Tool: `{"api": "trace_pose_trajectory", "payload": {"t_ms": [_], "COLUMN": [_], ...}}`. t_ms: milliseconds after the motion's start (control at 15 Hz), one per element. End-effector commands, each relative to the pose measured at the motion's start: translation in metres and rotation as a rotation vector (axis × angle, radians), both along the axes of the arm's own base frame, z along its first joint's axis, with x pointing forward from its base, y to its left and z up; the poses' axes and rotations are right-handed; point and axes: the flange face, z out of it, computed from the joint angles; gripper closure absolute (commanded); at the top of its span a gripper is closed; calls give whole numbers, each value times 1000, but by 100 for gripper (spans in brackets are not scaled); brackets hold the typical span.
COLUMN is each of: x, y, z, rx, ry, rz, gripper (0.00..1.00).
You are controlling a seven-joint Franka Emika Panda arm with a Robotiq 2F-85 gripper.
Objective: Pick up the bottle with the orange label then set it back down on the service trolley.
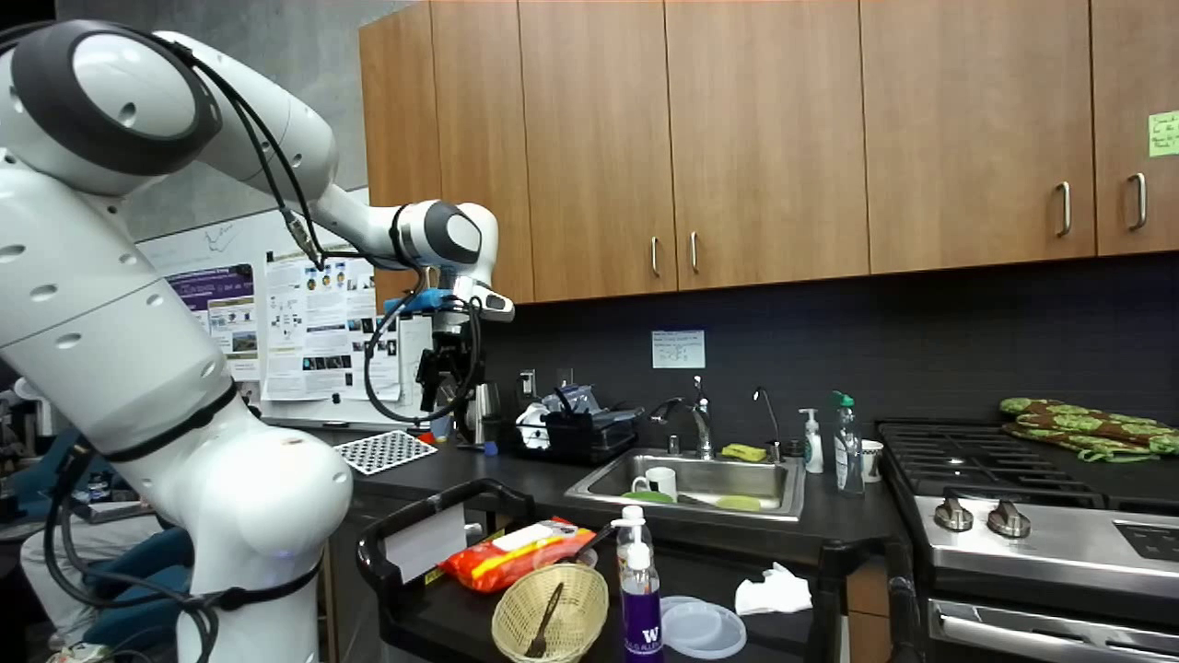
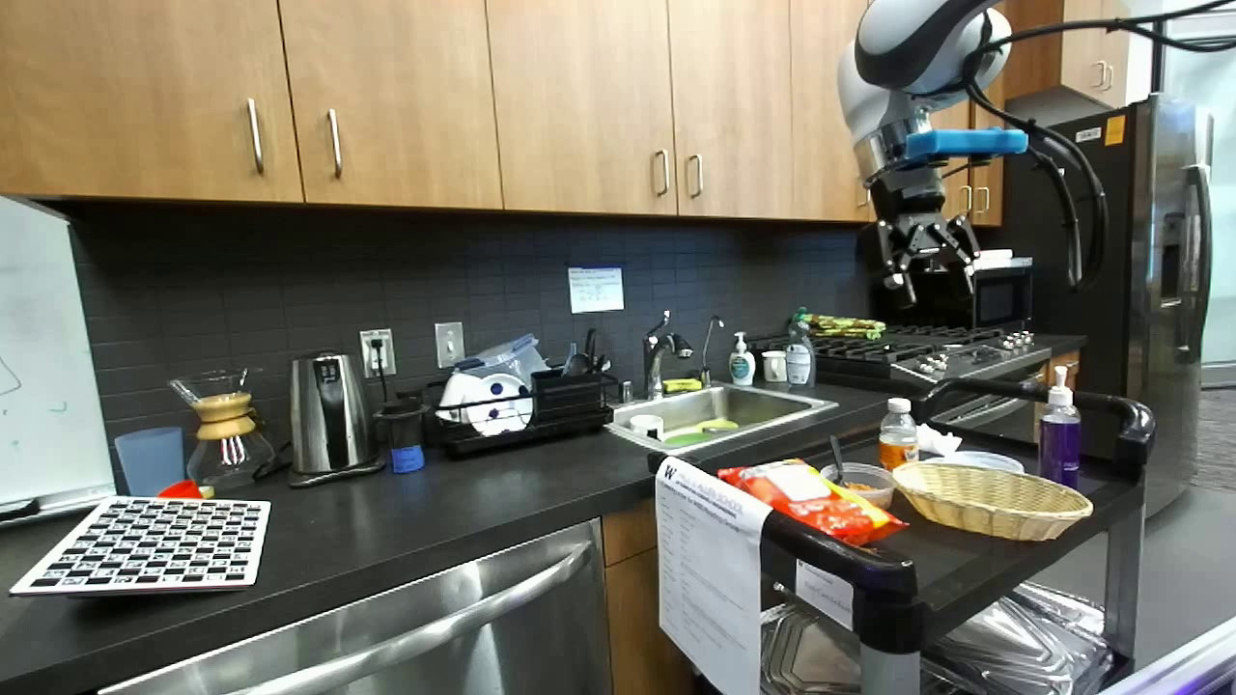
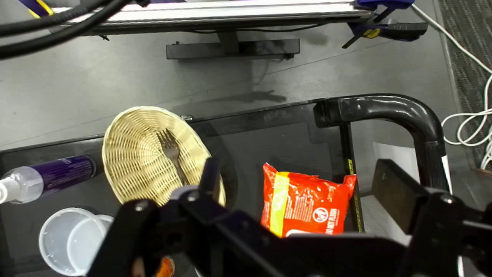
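The bottle with the orange label (image 2: 898, 440) stands upright on the service trolley (image 2: 932, 579), behind the basket. In an exterior view only its white cap and clear top (image 1: 632, 517) show behind a purple bottle. In the wrist view a bit of its orange label (image 3: 166, 267) shows at the bottom edge, mostly hidden by a finger. The trolley's dark top (image 3: 265, 142) also shows there. My gripper (image 2: 935, 287) is open and empty, high above the trolley and apart from everything. It also shows in an exterior view (image 1: 444, 394) and in the wrist view (image 3: 301, 182).
On the trolley are a wicker basket (image 2: 995, 502) with a fork, a red packet (image 2: 816, 497), a purple pump bottle (image 2: 1059, 439), plastic tubs (image 3: 73, 240) and a crumpled white tissue (image 1: 774, 591). Raised black handles (image 3: 388, 105) edge the trolley. The counter with sink (image 2: 719, 415) stands alongside.
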Motion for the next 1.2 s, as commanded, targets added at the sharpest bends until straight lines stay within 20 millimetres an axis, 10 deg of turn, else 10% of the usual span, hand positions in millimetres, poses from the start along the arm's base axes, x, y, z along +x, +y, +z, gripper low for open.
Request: {"api": "trace_pose_trajectory", "payload": {"t_ms": [0, 1133], "x": [0, 27], "y": [0, -17], "z": [0, -25], "rx": [0, -7], "ry": [1, -73], "rz": [0, 22], "gripper": [0, 0]}}
